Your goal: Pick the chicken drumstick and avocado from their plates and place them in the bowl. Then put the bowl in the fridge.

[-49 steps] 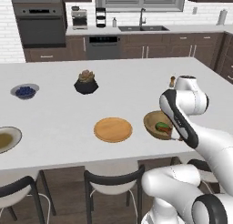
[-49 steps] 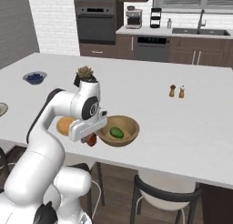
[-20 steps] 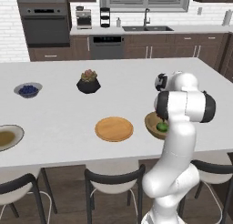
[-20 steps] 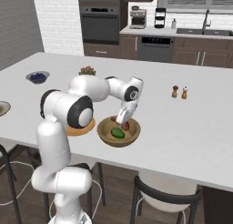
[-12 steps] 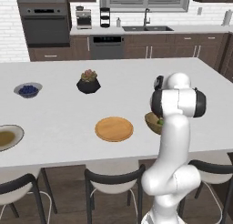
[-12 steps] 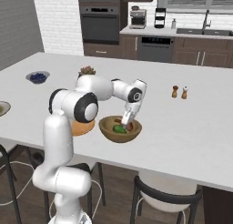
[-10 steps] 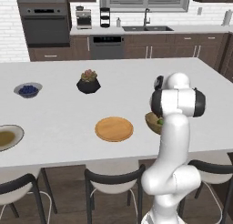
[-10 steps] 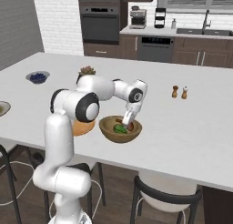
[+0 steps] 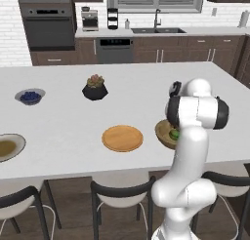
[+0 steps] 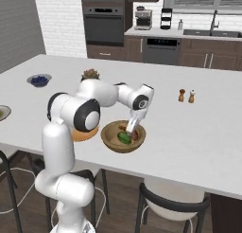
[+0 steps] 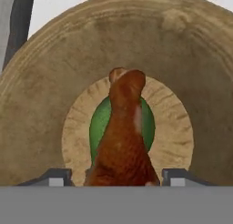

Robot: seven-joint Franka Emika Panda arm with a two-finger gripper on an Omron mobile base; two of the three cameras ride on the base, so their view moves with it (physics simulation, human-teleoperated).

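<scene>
Currently the gripper (image 10: 131, 128) hangs inside the bowl (image 10: 109, 141) at the island's near edge, right of the wooden plate (image 9: 122, 137). Chicken drumstick (image 11: 125, 132) sits between the fingers over the avocado (image 11: 99, 123); whether they grip or have let go, I cannot tell. Step: drumstick drop-off. Next, likely: release, lift clear, then grasp the bowl's rim for the fridge.

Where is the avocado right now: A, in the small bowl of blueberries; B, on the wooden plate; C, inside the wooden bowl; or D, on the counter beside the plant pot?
C: the avocado lies at the bottom of the bowl, seen in the hand view under the chicken drumstick; the wooden plate is bare.
</scene>
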